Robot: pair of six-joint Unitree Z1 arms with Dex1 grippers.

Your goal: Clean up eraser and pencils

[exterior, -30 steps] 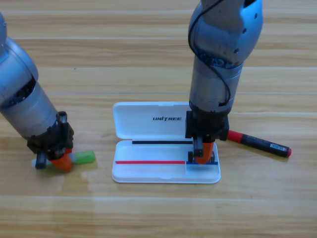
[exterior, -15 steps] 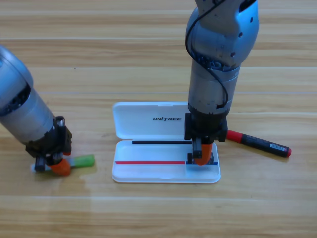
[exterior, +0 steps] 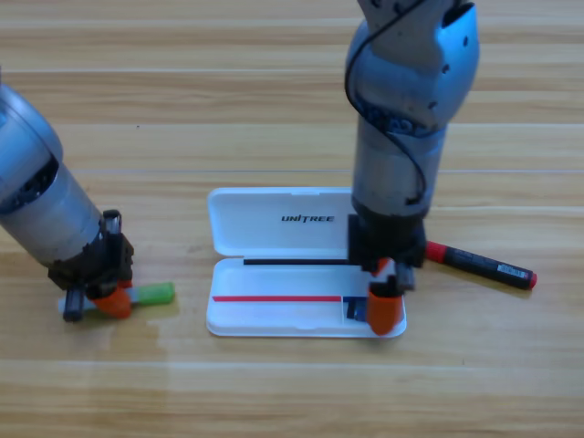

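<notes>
The right gripper (exterior: 384,306), black with orange jaws, points straight down over the right end of the tray of an open white plastic pencil case (exterior: 274,321). Its orange jaw tips sit at the tray's right edge, and they are parted. Just to the left of those tips, inside the tray's right end, lies the eraser (exterior: 354,309), a small dark rectangular block with a blue-grey label; it appears to rest in the tray, close beside the jaws rather than held. The grey right arm rises from the gripper toward the top of the picture, covering part of the case's lid.

The case lies open in the middle of the wooden table (exterior: 274,109), its lid toward the top, marked UNITREE, and its tray toward the bottom.

To the right of the case, on the table, lies the black-barrelled pencil with a red cap (exterior: 479,265), slanting down to the right, its red end just beside the right gripper's body.

At the far left, the left gripper (exterior: 108,299) is lowered to the table, its orange jaws closed on the pale translucent green pencil (exterior: 151,294). The pencil's brighter green end sticks out to the right of the jaws, well apart from the case.
</notes>
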